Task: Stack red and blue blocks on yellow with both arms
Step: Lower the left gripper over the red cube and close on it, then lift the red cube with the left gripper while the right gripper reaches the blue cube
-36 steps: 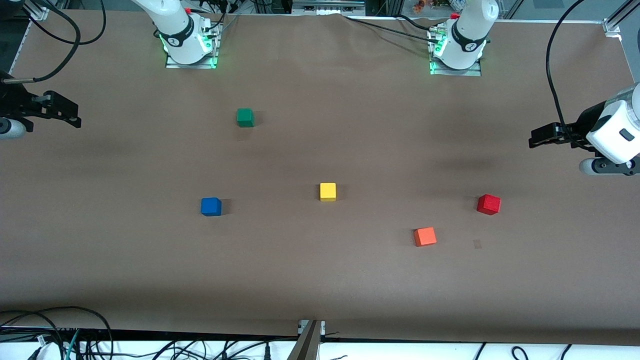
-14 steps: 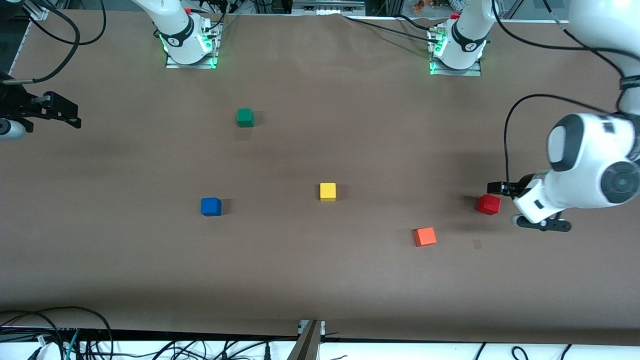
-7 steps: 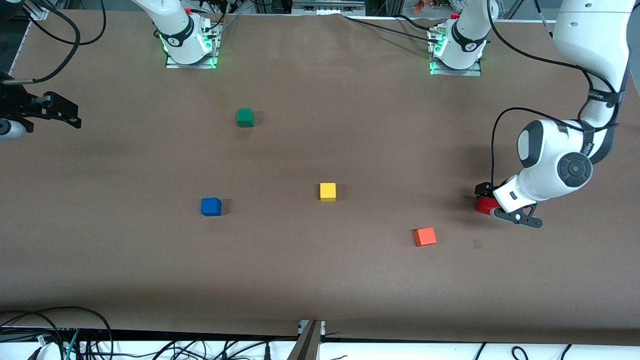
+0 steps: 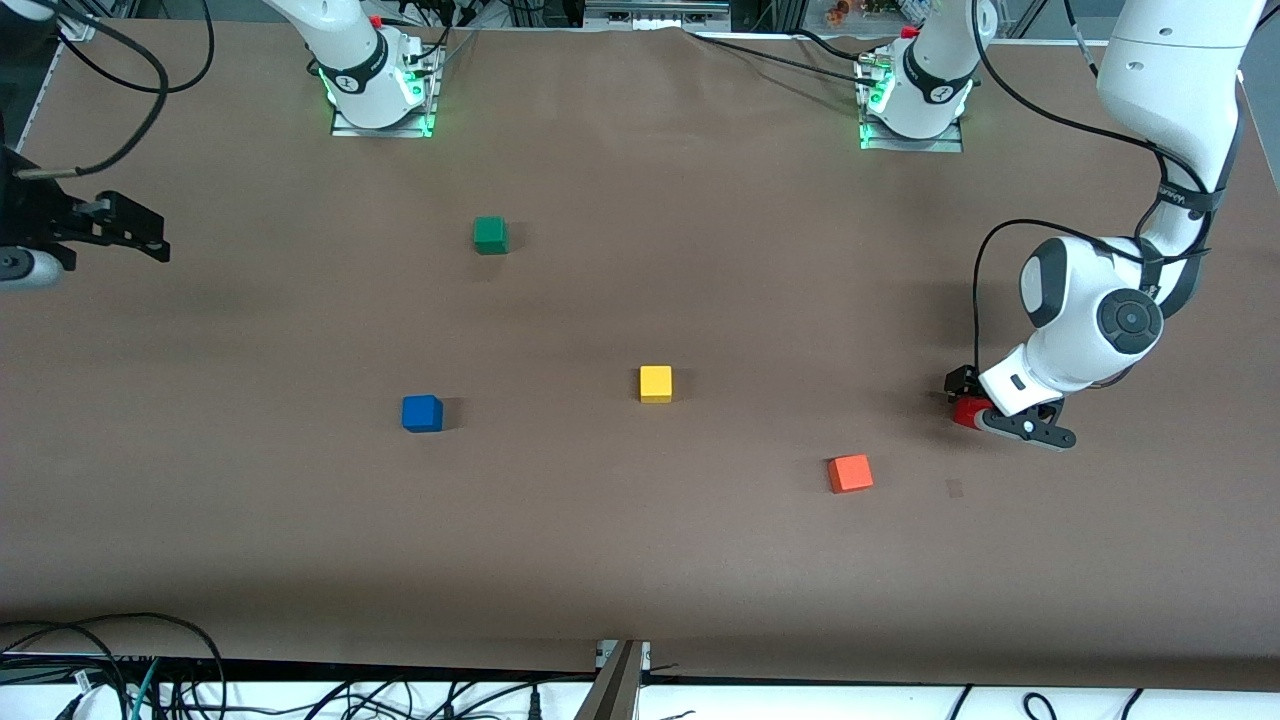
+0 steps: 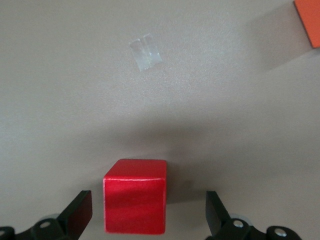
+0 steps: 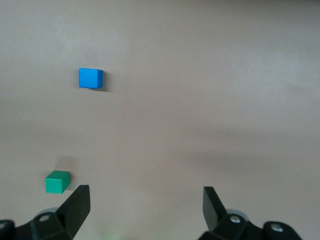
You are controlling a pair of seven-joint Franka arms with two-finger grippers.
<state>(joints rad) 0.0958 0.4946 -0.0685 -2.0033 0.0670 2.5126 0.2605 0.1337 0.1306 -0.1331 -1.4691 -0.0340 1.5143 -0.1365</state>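
Front view: the left gripper (image 4: 968,397) has dropped right down onto the red block (image 4: 966,412) near the left arm's end of the table (image 4: 640,560); half a second ago it sat a touch higher. The blue block (image 4: 422,413) and yellow block (image 4: 656,384) haven't moved, mid-table. The right gripper (image 4: 150,238) waits over the right arm's edge.

Left wrist view: fingers (image 5: 77,215) spread wide, either side of the red block (image 5: 135,196), not touching it; orange cube (image 5: 308,20) off at a corner.

Right wrist view: right gripper (image 6: 145,202) spread open over bare table, blue block (image 6: 90,78) and green cube (image 6: 57,181) well below.
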